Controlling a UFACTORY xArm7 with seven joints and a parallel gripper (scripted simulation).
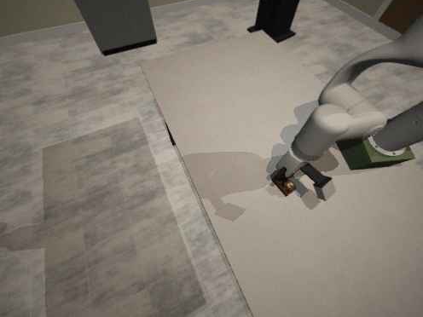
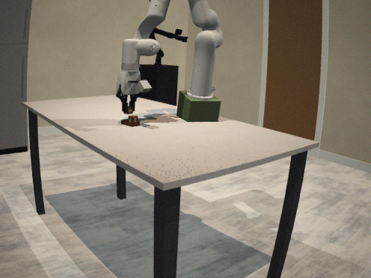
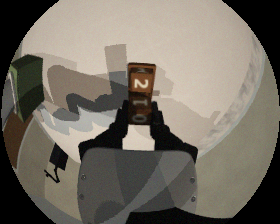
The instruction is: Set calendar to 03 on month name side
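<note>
The brown tray (image 1: 280, 187) (image 2: 130, 124) lies on the table under my gripper. One brown cube (image 1: 290, 185) (image 2: 133, 118) (image 3: 141, 83) sits in one end of it, with a white 2 on its upper face. My gripper (image 2: 129, 108) (image 3: 139, 108) is shut on a second brown cube (image 2: 129, 110) (image 3: 139, 113) and holds it a little above the tray's other end. In the wrist view a 1 and a 0 show on the held cube, dimly lit. The month's name cannot be read. The fingers partly hide the tray in the top view.
The table top (image 1: 341, 250) (image 2: 209, 145) carries the arm's green base block (image 1: 362, 156) (image 2: 203, 109) (image 3: 29, 85) beyond the tray. The table's long edge runs on the tray's other side. Shadows of the arm fall around the tray.
</note>
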